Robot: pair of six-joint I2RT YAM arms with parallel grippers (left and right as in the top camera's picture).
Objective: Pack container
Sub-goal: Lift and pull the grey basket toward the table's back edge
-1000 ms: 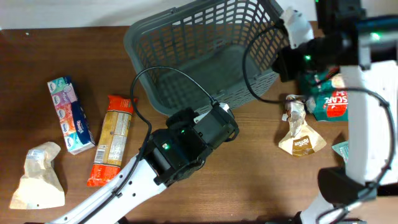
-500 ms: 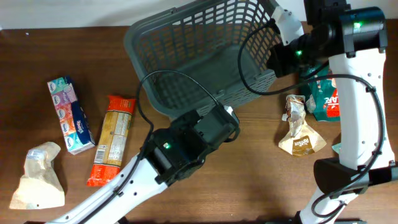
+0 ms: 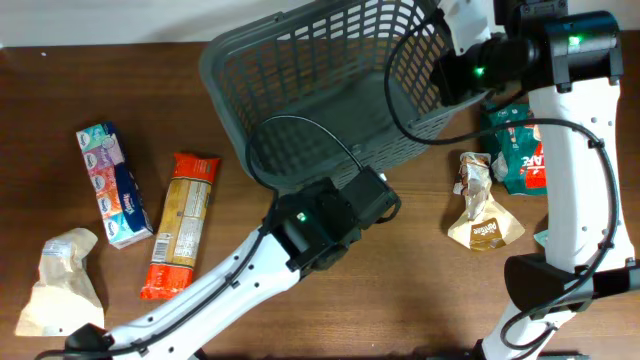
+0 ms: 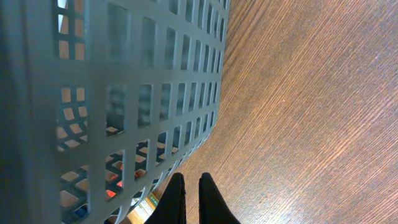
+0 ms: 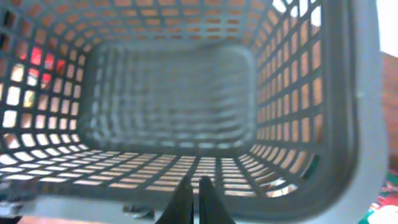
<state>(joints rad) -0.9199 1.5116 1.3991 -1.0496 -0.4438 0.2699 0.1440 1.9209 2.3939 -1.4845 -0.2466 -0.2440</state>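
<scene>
The container [image 3: 300, 60] is a large dark grey lattice basket at the table's far middle, and nothing lies inside it. My left gripper [image 3: 383, 197] is at its near wall. In the left wrist view the basket wall [image 4: 112, 93] fills the left side, and the left gripper [image 4: 191, 186] is shut and empty just beside it over bare wood. My right gripper [image 3: 438, 85] is at the basket's right rim. The right wrist view looks down into the container [image 5: 174, 99], and the right gripper [image 5: 193, 185] is shut with nothing in it, just above the near rim.
On the left lie a tissue pack [image 3: 112, 185], a long orange packet [image 3: 180, 225] and a beige paper bag [image 3: 62, 285]. To the right of the basket lie a brown pouch [image 3: 483, 215] and a green packet [image 3: 520, 150]. A black cable [image 3: 300, 125] loops over the basket.
My left arm has slid to the right along the basket's front wall. My right arm has swung in towards the basket's right rim. Both grippers stay shut.
</scene>
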